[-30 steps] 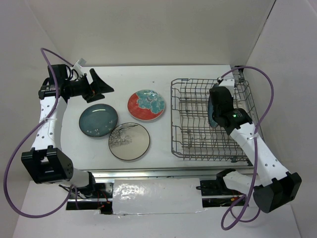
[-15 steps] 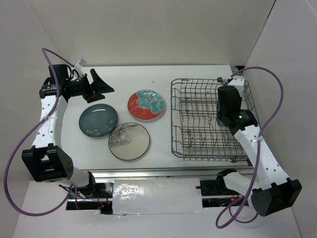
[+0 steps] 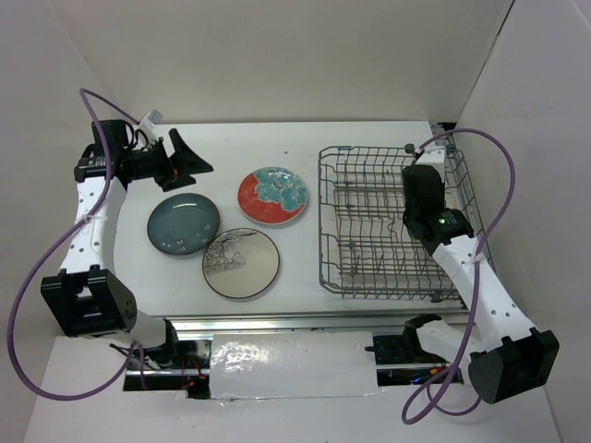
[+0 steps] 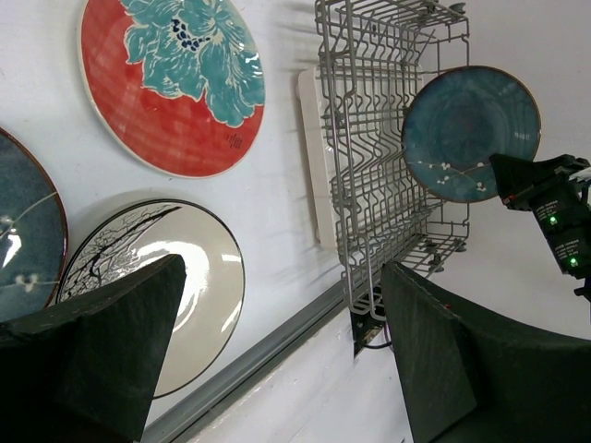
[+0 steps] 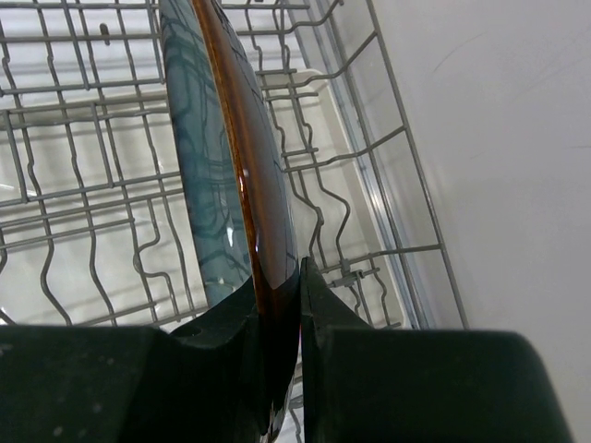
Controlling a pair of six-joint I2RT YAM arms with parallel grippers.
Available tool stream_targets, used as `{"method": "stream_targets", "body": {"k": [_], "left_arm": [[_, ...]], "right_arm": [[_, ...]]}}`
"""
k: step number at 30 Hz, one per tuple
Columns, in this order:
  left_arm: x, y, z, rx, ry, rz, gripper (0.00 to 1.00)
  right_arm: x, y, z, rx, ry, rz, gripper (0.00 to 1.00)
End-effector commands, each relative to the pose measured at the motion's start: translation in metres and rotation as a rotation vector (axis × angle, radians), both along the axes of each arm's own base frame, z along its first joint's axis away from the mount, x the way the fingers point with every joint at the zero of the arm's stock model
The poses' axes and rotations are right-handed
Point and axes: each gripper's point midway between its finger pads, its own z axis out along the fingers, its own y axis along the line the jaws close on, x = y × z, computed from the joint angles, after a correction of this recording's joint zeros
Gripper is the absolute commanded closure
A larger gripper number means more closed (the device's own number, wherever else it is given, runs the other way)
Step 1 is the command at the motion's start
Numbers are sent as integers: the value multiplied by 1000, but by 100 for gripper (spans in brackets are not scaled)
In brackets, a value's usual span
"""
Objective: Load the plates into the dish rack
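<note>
My right gripper (image 3: 418,189) is shut on the rim of a glossy teal-blue plate (image 5: 226,157) and holds it upright, edge-on, above the tines in the right part of the grey wire dish rack (image 3: 369,268). The left wrist view shows this plate's face (image 4: 471,120) over the rack (image 4: 369,138). On the table lie a second teal plate (image 3: 184,224), the red plate with a teal flower (image 3: 273,195) and the grey-white branch plate (image 3: 241,263). My left gripper (image 3: 187,157) is open and empty, raised behind the teal plate at the far left.
White walls enclose the table at the back and both sides. The right wall (image 5: 499,138) runs close beside the rack. A metal rail (image 3: 305,321) runs along the near table edge.
My right gripper has moved the teal plate slightly to the right over the rack, still edge-on. The left arm and the three plates on the table have not moved.
</note>
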Motion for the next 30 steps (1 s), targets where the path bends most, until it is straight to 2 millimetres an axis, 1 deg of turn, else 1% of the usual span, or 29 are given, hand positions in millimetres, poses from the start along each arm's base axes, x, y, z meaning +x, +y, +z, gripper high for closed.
{"method": "stream_targets", "body": {"k": [1, 6, 7, 9, 10, 11, 12, 14, 15, 16, 17, 18, 20, 21, 23, 24, 29, 30], "left_arm": [[2, -1, 4, 2, -30, -24, 1], [3, 1, 2, 10, -29, -21, 1], [3, 1, 2, 10, -27, -22, 1], [3, 1, 1, 13, -24, -20, 1], [3, 1, 1, 14, -25, -21, 1], [3, 1, 0, 14, -23, -22, 1], [3, 1, 0, 13, -22, -21, 1], [4, 1, 0, 13, -21, -21, 1], [3, 1, -1, 10, -18, -23, 1], [4, 1, 0, 8, -19, -21, 1], [4, 0, -2, 5, -15, -25, 1], [4, 1, -2, 1, -14, -24, 1], [4, 0, -2, -5, -10, -28, 1], [4, -1, -2, -7, -11, -32, 1], [4, -1, -3, -9, -7, -31, 1], [4, -1, -3, -7, -8, -30, 1], [3, -1, -3, -9, -7, -33, 1], [4, -1, -3, -6, -6, -31, 1]], "right_arm": [[18, 0, 41, 44, -211, -21, 100], [25, 7, 19, 65, -161, 14, 100], [26, 9, 14, 92, -162, 6, 100], [27, 10, 11, 111, -166, 0, 100], [27, 10, 10, 116, -159, 4, 91], [27, 9, 9, 117, -157, -4, 84], [27, 8, 10, 119, -162, -12, 80], [26, 7, 9, 120, -156, -24, 63], [25, 6, 9, 121, -157, -32, 49], [24, 3, 11, 124, -164, -48, 42], [24, 2, 12, 125, -169, -54, 33], [24, 1, 13, 123, -170, -64, 17], [23, -4, 17, 121, -180, -91, 9], [22, -4, 19, 121, -182, -97, 3], [21, -7, 23, 118, -194, -118, 0], [21, -8, 26, 117, -198, -124, 0], [20, -16, 27, 125, -203, -164, 0], [21, -14, 27, 131, -202, -157, 2]]}}
